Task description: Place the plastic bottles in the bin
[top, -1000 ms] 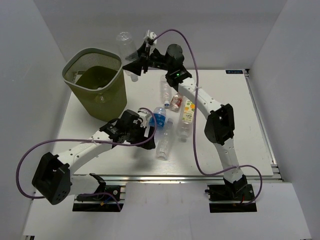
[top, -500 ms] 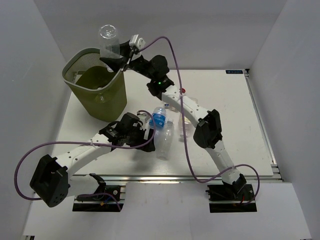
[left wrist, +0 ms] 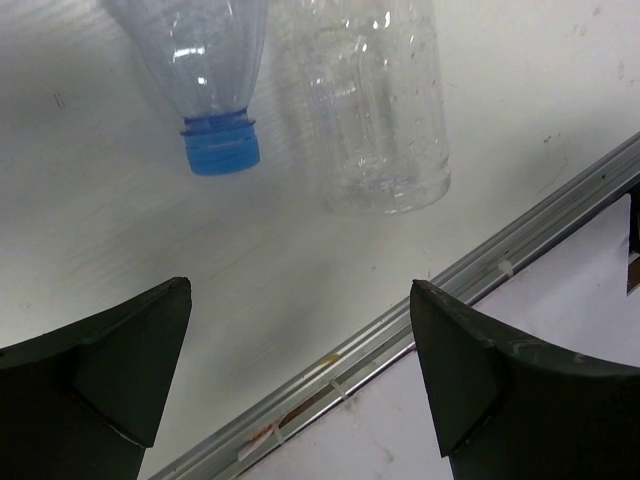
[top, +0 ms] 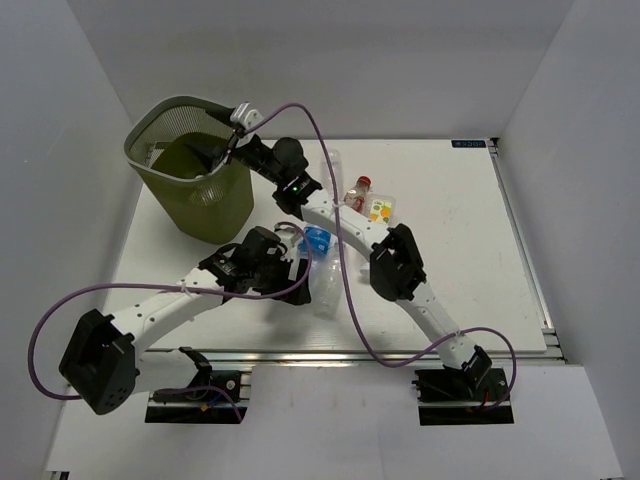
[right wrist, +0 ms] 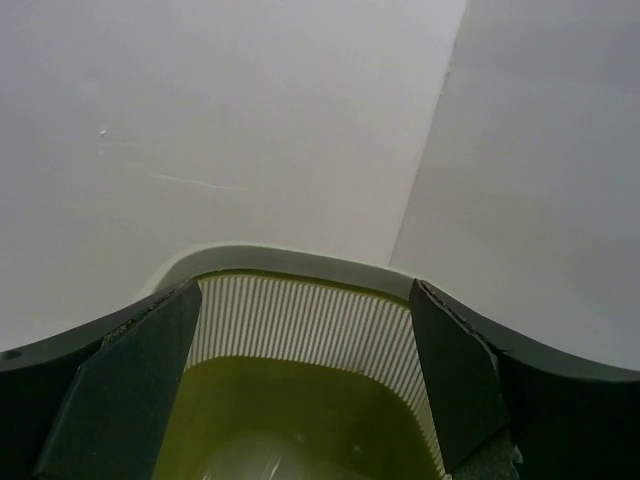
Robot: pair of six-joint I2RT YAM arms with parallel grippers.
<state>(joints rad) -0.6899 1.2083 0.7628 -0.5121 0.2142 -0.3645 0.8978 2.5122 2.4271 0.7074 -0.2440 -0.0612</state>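
The left gripper (left wrist: 298, 290) hangs wide open and empty near a blue-capped bottle (left wrist: 215, 70) and a clear bottle (left wrist: 365, 100) lying side by side on the table (left wrist: 90, 210), and far left the right gripper (right wrist: 305, 290) gapes empty above the bin (right wrist: 290, 262).

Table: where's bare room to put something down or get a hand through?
Widest free patch: right half of the table, between right arm and right edge. Smaller strip between bin and left arm. Crowded mid-table around the bottles.

No readable text: bottle label (top: 380, 209) and table-edge sticker (top: 469, 143) too small.
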